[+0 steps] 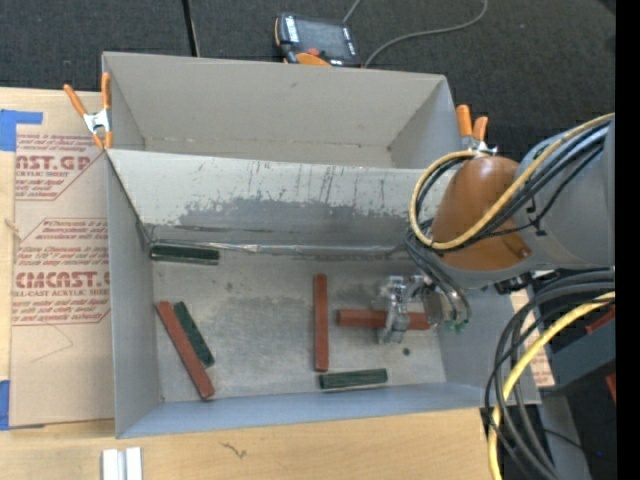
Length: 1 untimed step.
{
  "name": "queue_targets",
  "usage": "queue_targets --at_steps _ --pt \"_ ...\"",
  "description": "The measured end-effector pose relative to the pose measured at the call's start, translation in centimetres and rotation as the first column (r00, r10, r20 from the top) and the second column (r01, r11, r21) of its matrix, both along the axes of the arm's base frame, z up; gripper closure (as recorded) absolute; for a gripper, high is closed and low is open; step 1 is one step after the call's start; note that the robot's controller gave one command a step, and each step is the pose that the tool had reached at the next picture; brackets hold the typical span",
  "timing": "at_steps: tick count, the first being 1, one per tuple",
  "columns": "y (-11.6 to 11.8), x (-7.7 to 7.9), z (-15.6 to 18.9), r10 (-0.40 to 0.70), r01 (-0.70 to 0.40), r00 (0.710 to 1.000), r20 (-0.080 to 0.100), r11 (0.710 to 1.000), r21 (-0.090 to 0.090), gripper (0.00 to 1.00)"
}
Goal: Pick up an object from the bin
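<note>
My gripper point(394, 316) is low over the bin's right part, directly above a short red bar point(358, 318) that lies flat and points left-right. The bar sticks out to the left of the gripper, and a reddish end shows to its right. A longer red bar point(320, 323) lies front-to-back just left of it. A dark green bar point(352, 378) lies near the front wall, below the gripper.
At the bin's left lie a red bar point(185, 351) and a dark green bar point(193, 333) side by side, slanted. Another dark green bar point(184, 254) rests along the back slope at the left. The arm with its orange cover and cables hangs over the right wall.
</note>
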State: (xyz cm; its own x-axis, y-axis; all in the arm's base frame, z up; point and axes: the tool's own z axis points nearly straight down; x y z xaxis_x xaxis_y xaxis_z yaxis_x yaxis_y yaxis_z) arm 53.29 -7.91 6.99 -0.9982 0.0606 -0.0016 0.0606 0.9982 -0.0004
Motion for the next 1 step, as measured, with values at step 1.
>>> queue_targets --at_steps 1 --pt "-2.19 0.58 14.28 0.002 -0.002 1.000 0.008 1.000 -0.002 1.00"
